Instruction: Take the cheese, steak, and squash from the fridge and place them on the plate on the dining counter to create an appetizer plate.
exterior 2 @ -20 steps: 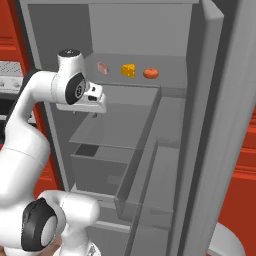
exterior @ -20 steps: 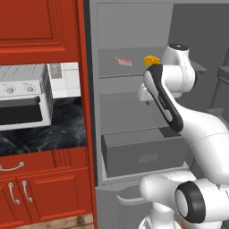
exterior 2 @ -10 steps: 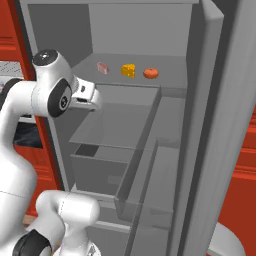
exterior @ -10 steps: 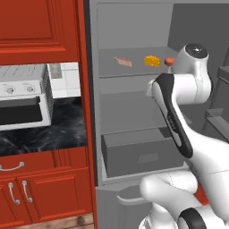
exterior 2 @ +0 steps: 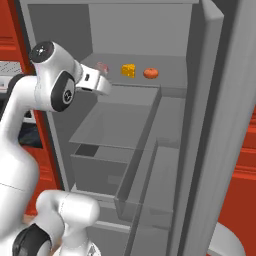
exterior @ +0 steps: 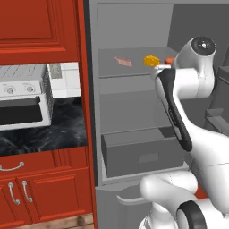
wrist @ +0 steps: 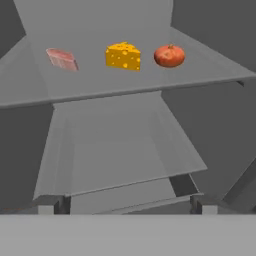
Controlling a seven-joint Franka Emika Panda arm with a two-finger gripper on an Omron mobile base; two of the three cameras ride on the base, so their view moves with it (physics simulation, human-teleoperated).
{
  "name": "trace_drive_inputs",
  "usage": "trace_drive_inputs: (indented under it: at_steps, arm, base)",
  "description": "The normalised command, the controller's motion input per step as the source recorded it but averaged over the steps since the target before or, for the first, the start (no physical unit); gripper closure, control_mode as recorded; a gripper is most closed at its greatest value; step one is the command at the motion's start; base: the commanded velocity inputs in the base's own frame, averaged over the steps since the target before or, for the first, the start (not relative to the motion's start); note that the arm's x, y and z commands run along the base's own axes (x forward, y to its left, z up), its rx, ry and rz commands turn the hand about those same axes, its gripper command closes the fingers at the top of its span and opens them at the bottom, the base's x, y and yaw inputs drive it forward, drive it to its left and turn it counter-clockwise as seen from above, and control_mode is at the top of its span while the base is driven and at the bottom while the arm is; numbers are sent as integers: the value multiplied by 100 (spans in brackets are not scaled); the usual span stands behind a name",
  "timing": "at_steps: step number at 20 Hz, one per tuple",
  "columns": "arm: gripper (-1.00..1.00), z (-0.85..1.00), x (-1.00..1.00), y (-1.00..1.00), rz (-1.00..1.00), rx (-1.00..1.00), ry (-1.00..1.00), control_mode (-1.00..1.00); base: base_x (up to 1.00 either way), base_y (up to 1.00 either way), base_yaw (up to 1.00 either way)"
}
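Inside the open grey fridge (exterior 2: pixel 150 130), plain grey shelves step down to a boxy drawer, with red cabinets and a white toaster oven (exterior: pixel 24 96) over a black marbled worktop (exterior: pixel 62 129) to its left. On the upper shelf three foods lie in a row, apart from one another: the thin pink steak (wrist: pixel 62 59), the yellow-orange holed cheese (wrist: pixel 123 56) wedge in the middle, and a round red-orange squash (wrist: pixel 169 55). Well short of that shelf, the gripper (wrist: pixel 128 204) hovers empty, its jaws spread wide.
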Motion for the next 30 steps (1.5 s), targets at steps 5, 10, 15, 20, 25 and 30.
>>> trace_drive_inputs:
  at_steps: [5, 10, 15, 20, 25, 30]
  arm:
    - [-100, 42, 66, -33, -4, 0, -2, -100]
    - [-100, 9, 78, -29, 7, 0, 0, -100]
    - [-100, 0, 65, -34, 17, 0, 0, -100]
    - [-100, -6, 50, -12, 16, 0, 0, -100]
    - [-100, -16, 54, 0, 3, -2, 0, -100]
    - [-100, -12, 61, 0, 0, -3, 0, -100]
  base:
    - [0, 0, 0]
    - [0, 0, 0]
    - [0, 0, 0]
    - [0, 0, 0]
    - [0, 0, 0]
    - [0, 0, 0]
